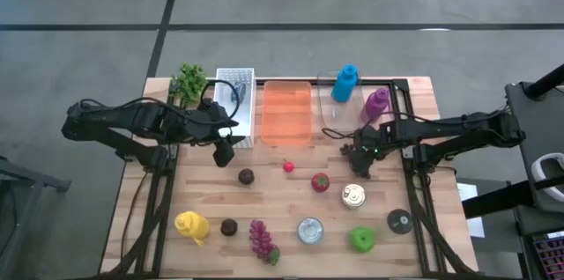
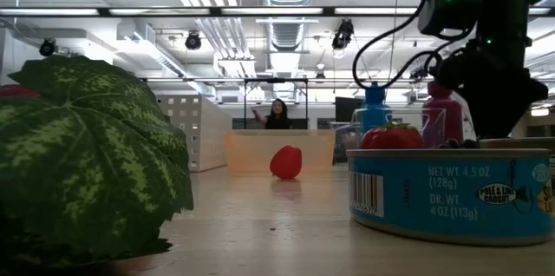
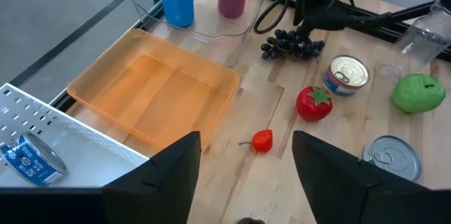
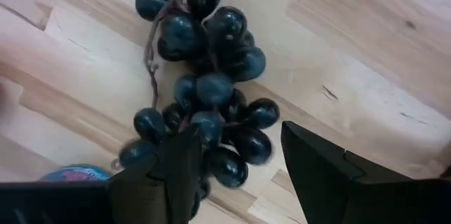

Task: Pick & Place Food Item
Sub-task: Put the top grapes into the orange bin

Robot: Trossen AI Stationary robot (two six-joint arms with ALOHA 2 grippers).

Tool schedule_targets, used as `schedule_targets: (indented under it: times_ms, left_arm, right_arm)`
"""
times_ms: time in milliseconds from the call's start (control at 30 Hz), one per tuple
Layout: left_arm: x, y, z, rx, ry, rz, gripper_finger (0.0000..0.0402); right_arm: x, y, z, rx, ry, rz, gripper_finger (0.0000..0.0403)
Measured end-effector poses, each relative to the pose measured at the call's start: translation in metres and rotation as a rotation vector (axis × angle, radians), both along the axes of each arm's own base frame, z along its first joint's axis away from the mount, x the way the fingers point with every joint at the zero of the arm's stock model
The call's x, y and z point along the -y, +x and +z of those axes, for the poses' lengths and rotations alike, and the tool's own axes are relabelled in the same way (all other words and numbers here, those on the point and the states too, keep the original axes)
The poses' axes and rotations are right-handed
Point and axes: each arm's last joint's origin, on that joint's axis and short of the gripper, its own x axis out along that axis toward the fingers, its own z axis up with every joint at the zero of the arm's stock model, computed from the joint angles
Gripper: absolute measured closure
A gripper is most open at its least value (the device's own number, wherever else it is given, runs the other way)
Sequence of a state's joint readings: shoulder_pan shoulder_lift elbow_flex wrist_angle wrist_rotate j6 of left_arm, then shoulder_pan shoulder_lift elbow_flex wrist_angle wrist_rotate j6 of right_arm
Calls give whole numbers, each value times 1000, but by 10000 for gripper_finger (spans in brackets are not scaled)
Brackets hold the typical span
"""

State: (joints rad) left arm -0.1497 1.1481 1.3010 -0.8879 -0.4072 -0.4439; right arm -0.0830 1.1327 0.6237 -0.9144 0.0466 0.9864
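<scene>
Right now your right gripper [image 4: 232, 171] hangs spread over the dark grapes [image 4: 204, 97], its fingers [image 4: 320, 175] straddling the bunch's end.

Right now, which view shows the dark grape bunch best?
The right wrist view: the dark grape bunch fills the picture, lying on the wood just ahead of the right gripper. The left wrist view shows it small, beneath that arm. The high view barely shows it, and the low view only a sliver of it.
</scene>
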Motion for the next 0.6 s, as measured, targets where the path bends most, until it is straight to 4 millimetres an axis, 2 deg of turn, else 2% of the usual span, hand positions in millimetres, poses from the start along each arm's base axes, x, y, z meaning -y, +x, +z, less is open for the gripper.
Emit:
schedule_targets:
  times_ms: [267,600]
  left_arm:
    - [0,0,0,-1,-1,-3,173]
    - [0,0,0,-1,-1,-3,157]
  right_arm:
    - [0,4,-4,55,-5,7,223]
    - [-1,9,3,96,38,31,246]
